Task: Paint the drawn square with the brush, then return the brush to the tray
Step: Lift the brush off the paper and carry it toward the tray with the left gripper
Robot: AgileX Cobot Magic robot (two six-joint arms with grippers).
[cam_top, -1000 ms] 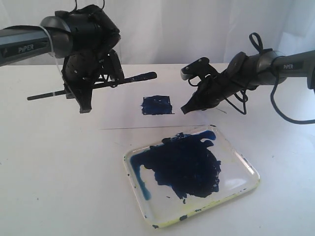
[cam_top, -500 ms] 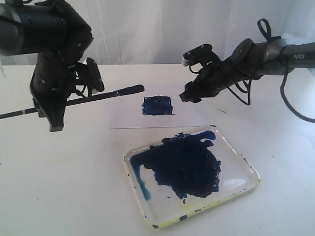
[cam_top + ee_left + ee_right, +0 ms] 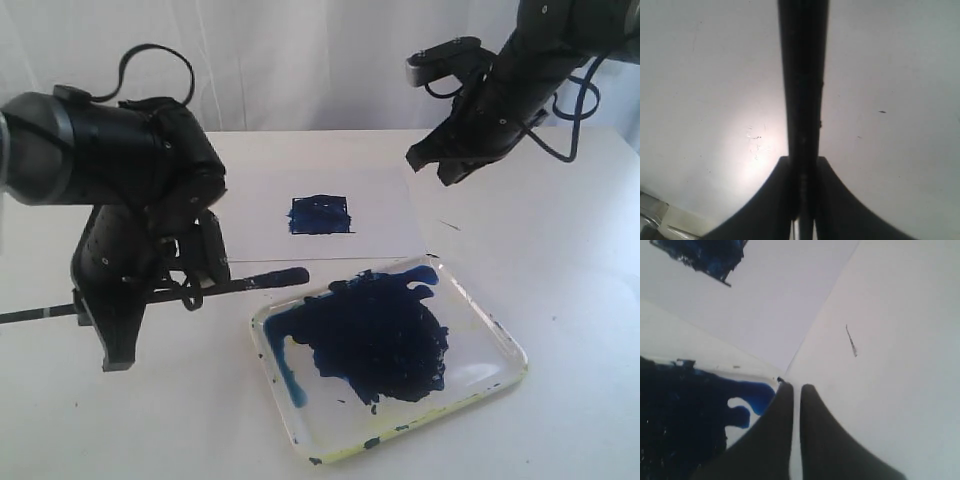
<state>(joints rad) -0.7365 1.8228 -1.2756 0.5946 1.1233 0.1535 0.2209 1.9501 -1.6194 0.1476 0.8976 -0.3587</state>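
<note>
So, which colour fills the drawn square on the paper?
Dark blue, somewhat uneven. The drawn square shows best in the exterior view.

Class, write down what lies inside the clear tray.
A big dark blue paint blob covers most of the tray, with smears beside it. The blob hides the tray floor beneath it. The brush does not lie in it.

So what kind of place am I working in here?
Looks like a robot test bench, probably a lab: a bare white table, a plain white curtain behind it, and just a paint tray and a sheet of paper laid out.
</note>
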